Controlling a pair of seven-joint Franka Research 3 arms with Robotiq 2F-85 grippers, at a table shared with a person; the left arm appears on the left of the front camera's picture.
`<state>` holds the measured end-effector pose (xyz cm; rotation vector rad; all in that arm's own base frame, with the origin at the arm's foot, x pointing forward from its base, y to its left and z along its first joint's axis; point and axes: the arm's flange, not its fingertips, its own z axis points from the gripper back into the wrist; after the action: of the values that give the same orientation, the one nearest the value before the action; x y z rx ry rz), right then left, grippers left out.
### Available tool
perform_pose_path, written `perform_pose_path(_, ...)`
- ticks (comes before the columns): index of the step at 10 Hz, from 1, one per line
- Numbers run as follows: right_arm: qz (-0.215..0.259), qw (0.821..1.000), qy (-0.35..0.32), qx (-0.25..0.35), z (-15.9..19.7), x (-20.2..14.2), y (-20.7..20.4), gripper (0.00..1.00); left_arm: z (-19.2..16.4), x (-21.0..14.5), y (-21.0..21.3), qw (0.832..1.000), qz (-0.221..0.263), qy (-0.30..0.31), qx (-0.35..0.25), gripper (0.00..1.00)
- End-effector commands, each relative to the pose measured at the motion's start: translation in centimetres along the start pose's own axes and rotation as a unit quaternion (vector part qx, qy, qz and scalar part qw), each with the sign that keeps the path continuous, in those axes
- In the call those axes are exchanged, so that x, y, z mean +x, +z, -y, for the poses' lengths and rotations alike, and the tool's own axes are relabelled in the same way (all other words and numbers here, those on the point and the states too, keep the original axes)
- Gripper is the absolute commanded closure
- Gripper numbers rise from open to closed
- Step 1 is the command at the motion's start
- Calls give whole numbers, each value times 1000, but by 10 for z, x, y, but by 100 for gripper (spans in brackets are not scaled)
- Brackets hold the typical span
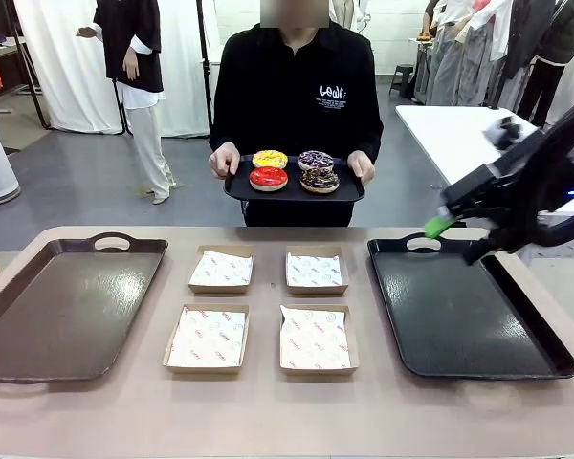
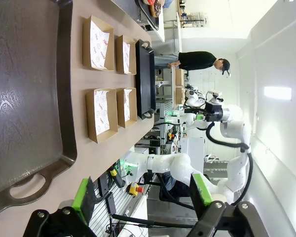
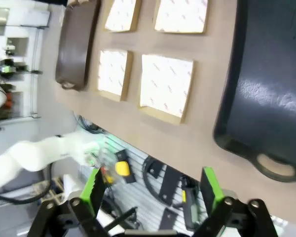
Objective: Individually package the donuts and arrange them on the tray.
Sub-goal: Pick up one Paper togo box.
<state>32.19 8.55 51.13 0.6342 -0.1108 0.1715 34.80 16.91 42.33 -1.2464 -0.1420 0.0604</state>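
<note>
You're at the very start, I'd judge: all four donuts sit on the small black tray that the person holds beyond the worktop's far edge. The four boxes mid-worktop lie open and unfilled. Your right gripper hangs over the far edge of the right tray, fingers apart. The left gripper is spread too. Next you'll likely need a donut brought within reach, then a gentle grasp by its sides.

Person: black long-sleeved top, small white chest print; jaws black, green pads, visible screws
</note>
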Motion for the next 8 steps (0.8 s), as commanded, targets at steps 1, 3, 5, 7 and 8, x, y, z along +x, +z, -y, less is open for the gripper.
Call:
perform_pose_path(1, -10, 998, 0, -60, -16, 1, -35, 0, 1, -1, 1, 1000, 3, 2, -1, 0)
perform_pose_path(3, -26, 993, 8, -113, -24, 3, -80, 0, 1, -1, 1, 1000, 3, 2, -1, 0)
perform_pose_path(5, -48, 989, 13, -140, -22, 3, -120, 0, 1, -1, 1, 1000, 3, 2, -1, 0)
perform_pose_path(7, -57, 992, 29, -109, 0, -7, -117, 0, 1, -1, 1, 1000, 3, 2, -1, 0)
perform_pose_path(8, -56, 989, 26, -134, -22, 3, -118, 0, 1, -1, 1, 1000, 3, 2, -1, 0)
